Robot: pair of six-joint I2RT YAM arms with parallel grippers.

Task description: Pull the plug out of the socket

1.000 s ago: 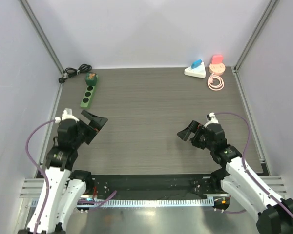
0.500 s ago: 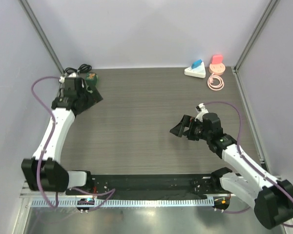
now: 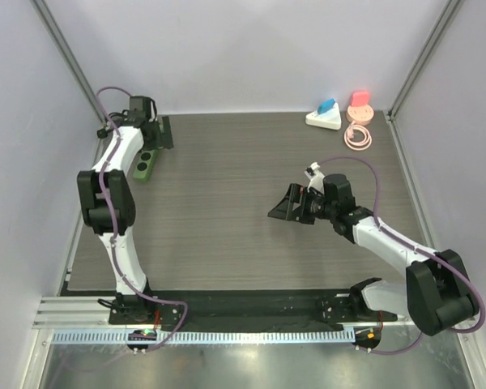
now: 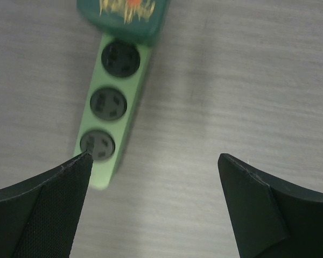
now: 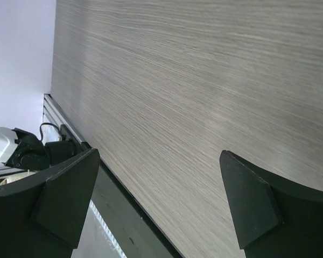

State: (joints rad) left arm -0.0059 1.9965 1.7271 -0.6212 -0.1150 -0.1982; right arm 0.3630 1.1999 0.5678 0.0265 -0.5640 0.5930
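Observation:
A light green power strip [image 4: 114, 115] lies at the table's far left, and it also shows in the top view [image 3: 144, 164]. Three of its sockets are empty. A dark green plug [image 4: 126, 13] with an orange and yellow mark sits in its far end. In the top view the plug is hidden under my left gripper [image 3: 160, 134]. In the left wrist view my left gripper [image 4: 155, 158] is open and empty, hovering above the strip's near end and the table to its right. My right gripper [image 3: 290, 207] is open and empty over mid-table, and the right wrist view [image 5: 159, 153] shows the table and its front edge between its jaws.
A black cable [image 3: 126, 118] lies coiled at the far left corner. A white wedge with a blue top [image 3: 324, 116], a pink block [image 3: 359, 103] and a pink coiled cord [image 3: 357, 136] sit at the far right. White walls and metal posts [image 3: 69, 61] enclose the table.
My left arm has swung from the near left out to the far left, and its open gripper is now over the power strip. My right gripper has drifted left towards mid-table.

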